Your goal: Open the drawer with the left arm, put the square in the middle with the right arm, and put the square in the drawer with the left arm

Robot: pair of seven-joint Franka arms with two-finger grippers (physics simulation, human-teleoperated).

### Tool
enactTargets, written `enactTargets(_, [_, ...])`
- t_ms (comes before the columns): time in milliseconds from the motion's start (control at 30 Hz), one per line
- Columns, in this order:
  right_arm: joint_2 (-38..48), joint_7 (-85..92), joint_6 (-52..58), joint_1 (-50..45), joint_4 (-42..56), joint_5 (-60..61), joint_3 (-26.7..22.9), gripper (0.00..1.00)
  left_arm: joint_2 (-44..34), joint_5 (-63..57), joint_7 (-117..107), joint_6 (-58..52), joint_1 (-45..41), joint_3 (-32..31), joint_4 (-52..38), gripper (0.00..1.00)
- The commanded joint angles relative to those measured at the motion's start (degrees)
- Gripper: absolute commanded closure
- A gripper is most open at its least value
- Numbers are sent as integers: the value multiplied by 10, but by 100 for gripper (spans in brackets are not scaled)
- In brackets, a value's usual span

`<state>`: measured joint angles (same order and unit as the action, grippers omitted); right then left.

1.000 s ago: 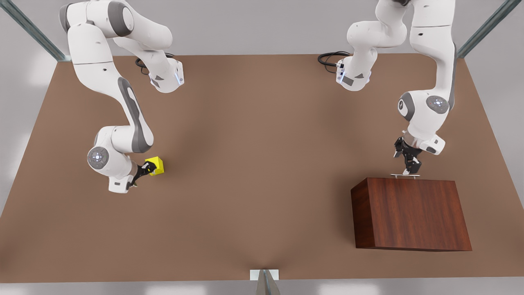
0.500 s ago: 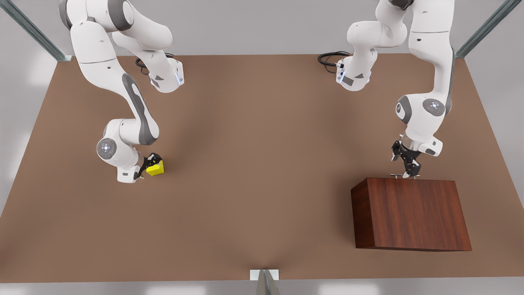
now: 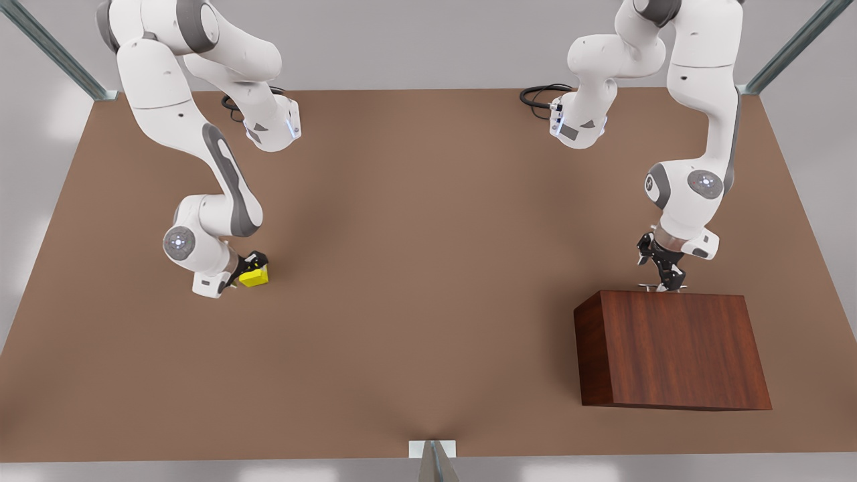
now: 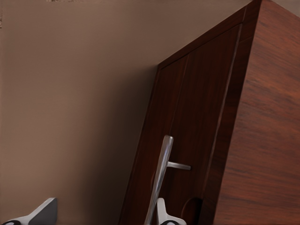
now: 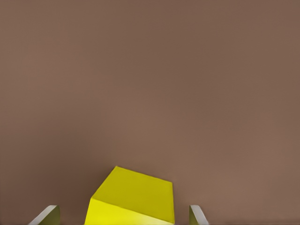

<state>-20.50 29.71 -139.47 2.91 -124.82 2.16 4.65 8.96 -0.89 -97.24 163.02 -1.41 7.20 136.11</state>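
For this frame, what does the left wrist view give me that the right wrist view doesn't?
The left wrist view alone shows the drawer front, set flush in the dark wood cabinet, with its silver handle lying between the spread fingertips of the left gripper. The right wrist view alone shows the square, sitting between the right gripper's fingertips, with a gap visible on either side. Both share the plain brown tabletop as backdrop.
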Motion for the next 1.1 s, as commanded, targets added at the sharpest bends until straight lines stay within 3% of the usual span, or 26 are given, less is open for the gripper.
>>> enactTargets(0, [-2,-80,-5,0,-1,0,0,0,1,0,-15,2,0,0,0,0])
enactTargets(267, [-9,-79,-27,1,-17,0,-2,0,-10,-1,-11,-37,0,1,3,0])
enactTargets(367, [-16,-79,-73,1,-38,-1,-1,16,-12,-1,-11,-49,0,2,5,0])
enactTargets(600, [-15,-86,-67,1,-34,-1,-1,15,-40,0,-11,-82,1,12,21,0])
enactTargets(867, [-16,-86,-68,1,-39,-1,-2,28,-73,0,-12,-102,1,24,50,0])
enactTargets(1067, [-15,-86,-67,1,-38,-2,-2,29,-91,0,-12,-111,1,32,71,0])
